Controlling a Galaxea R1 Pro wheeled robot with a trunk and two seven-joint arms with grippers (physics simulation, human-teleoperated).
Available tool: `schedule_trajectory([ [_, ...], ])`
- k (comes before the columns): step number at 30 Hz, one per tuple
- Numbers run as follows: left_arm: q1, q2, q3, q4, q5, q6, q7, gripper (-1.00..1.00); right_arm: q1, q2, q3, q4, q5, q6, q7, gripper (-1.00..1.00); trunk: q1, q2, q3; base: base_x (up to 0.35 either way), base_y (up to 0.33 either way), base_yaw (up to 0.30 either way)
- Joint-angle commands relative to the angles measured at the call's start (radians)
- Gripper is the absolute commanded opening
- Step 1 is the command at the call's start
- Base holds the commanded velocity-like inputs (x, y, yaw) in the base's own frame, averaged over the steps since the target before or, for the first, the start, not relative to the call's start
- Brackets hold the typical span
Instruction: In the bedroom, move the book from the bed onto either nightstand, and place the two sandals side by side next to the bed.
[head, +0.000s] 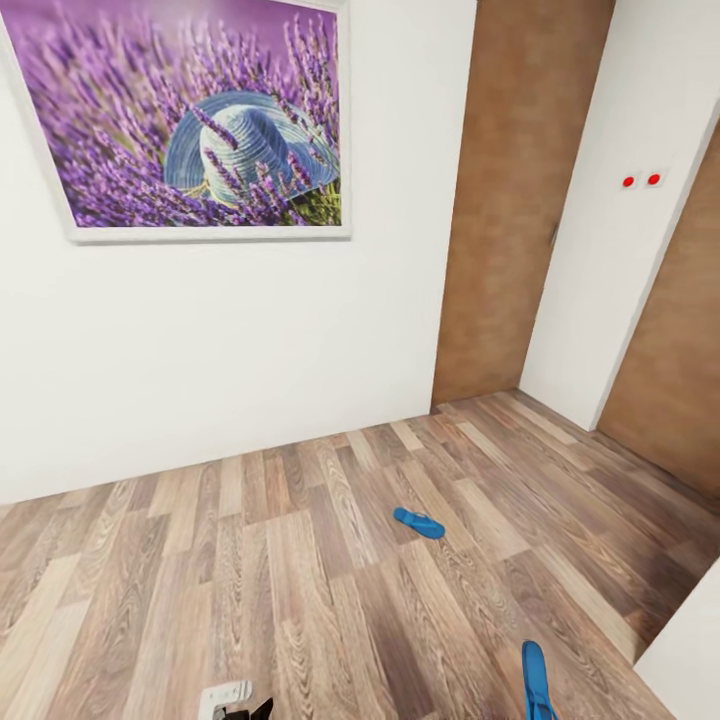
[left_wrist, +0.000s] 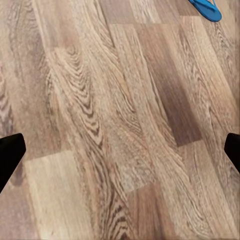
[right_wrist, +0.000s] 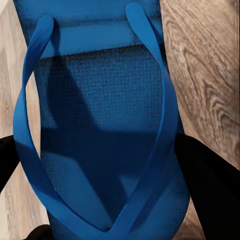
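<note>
One blue sandal is held up off the wood-plank floor in the right gripper, the other lies well apart

Close up in the right gripper (right_wrist: 107, 200) a bright blue flip-flop sandal (right_wrist: 105, 125) is seen strap side up to the camera, its thin straps (right_wrist: 165, 115) meeting between dark fingers (right_wrist: 210, 185) set wide on either side; they hold it clear of the floor. A sound grasp would be made across the sole edges, not the pliant straps, and squarely, so the sandal can be laid parallel to its mate. The second sandal (head: 418, 522) rests further out on the floor (head: 250, 560), towards the brown door (head: 510, 200). The left gripper (left_wrist: 120, 150) is held wide open over bare planks. No writing or brand can be read; a framed lavender picture (head: 190, 110) bears none
</note>
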Motion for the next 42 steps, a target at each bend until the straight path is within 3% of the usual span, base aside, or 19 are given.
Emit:
schedule_trajectory([
  [1,0.000,0.000,0.003,0.001,0.005,-0.001,-0.006,1.00,-0.001,0.000,-0.005,0.001,0.001,0.003,0.004,-1.00,0.000,0.000,-0.001,0.000,0.000,-0.239],
  [17,0.000,0.001,0.004,0.001,0.005,-0.001,-0.006,1.00,-0.001,0.000,-0.005,0.001,0.002,0.003,0.004,-1.00,0.000,0.000,-0.001,0.034,0.000,-0.172],
  [42,0.000,0.000,0.003,0.001,0.005,-0.001,-0.006,1.00,-0.001,0.000,-0.005,0.003,0.002,0.003,0.003,-1.00,0.000,0.000,-0.001,0.319,0.000,-0.002],
])
